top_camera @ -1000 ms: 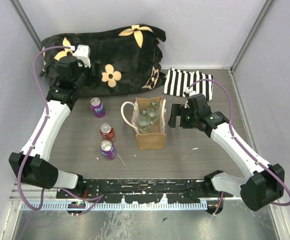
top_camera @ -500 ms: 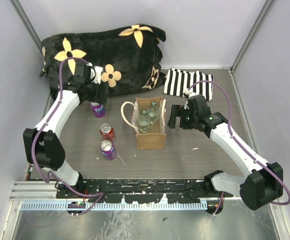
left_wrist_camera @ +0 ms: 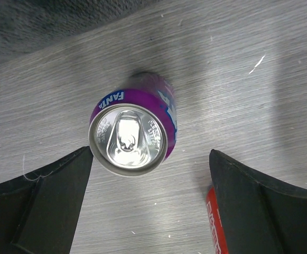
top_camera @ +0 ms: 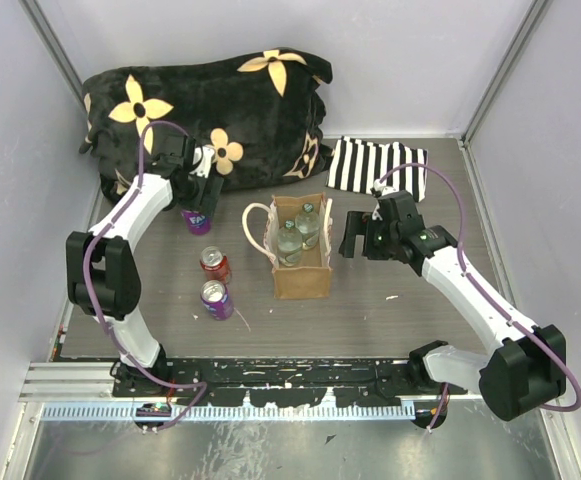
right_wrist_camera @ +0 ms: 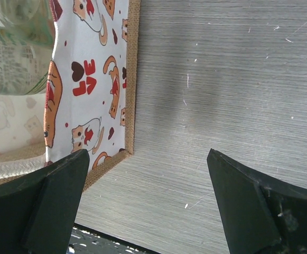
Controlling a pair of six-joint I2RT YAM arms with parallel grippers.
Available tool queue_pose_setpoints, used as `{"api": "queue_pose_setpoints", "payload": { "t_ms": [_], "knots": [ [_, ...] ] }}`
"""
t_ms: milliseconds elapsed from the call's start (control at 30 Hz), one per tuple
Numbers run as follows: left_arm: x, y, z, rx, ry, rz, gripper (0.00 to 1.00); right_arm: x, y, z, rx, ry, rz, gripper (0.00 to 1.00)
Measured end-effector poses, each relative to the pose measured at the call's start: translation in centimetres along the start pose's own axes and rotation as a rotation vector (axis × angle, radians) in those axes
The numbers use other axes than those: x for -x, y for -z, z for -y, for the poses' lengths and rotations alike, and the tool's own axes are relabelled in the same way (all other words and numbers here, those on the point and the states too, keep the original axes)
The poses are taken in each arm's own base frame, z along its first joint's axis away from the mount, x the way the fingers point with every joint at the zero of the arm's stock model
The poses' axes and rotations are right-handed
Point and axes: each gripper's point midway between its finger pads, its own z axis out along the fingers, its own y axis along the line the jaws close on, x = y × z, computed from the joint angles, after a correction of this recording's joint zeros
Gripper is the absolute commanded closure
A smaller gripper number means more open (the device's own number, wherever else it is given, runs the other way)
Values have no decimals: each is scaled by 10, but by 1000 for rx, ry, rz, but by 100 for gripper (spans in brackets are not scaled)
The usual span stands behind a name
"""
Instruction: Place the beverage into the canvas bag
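Swinging over from the blanket [top_camera: 250, 105], the left claw [top_camera: 208, 192] now hangs above the purple can [left_wrist_camera: 132, 138] near the tabletop's far left edge, jaws wide apart. The right claw [top_camera: 348, 232], also apart, sits beside the bag [top_camera: 302, 283] in the middle. A crooked squeeze could tip the can or bump the red can [top_camera: 214, 263].

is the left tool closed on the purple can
No, the left tool stands open, its fingers clear of the purple can on both sides.
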Motion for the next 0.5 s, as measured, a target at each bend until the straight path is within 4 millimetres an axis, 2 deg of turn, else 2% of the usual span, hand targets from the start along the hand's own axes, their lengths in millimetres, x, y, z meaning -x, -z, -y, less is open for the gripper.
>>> {"api": "queue_pose_setpoints", "payload": {
  "t_ms": [233, 500],
  "knots": [
    [-7, -16, -4, 23, -9, -39, 12, 2, 1, 6, -10, -4, 5, 0],
    [2, -18, -7, 33, -27, -1, 6, 4, 2, 9, -13, 0, 10, 0]
  ]
}}
